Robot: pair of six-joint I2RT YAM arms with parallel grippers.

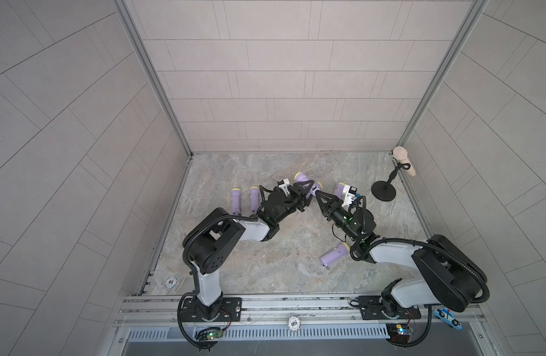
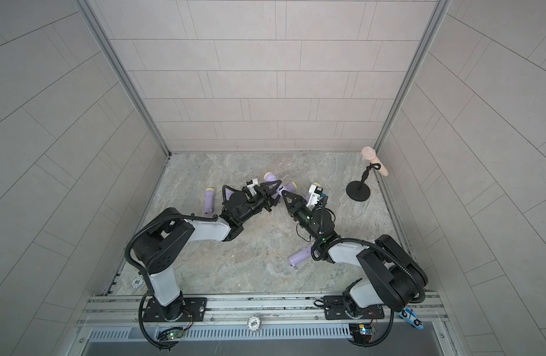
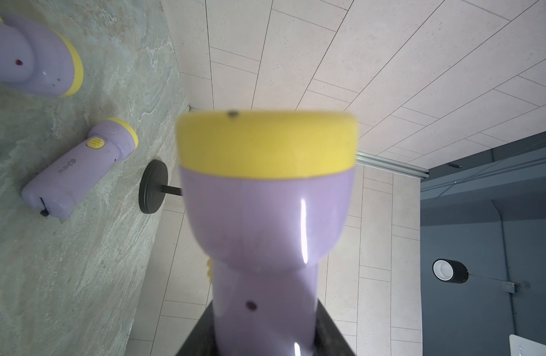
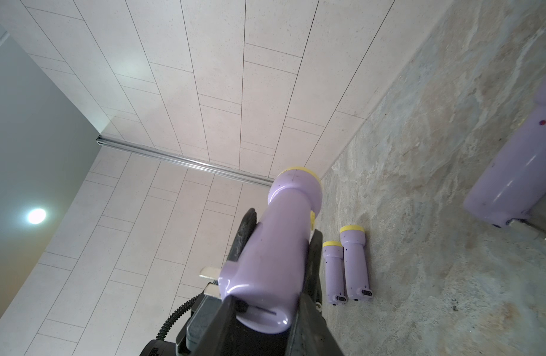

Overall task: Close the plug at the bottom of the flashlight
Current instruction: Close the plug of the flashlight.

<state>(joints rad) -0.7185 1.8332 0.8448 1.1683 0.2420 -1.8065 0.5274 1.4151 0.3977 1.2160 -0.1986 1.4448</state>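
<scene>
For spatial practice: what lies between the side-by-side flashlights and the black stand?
Left gripper, right gripper, the held flashlight and two more flashlights, in a top view.

Left arm [image 1: 254, 229] and right arm [image 1: 392, 254] are built of black joint housings and white link shells, ribbed black cable conduit [image 1: 185, 245] being looped alongside; black triangular left pincer [image 1: 308, 189] and right pincer [image 1: 318, 194] are fitted.
</scene>
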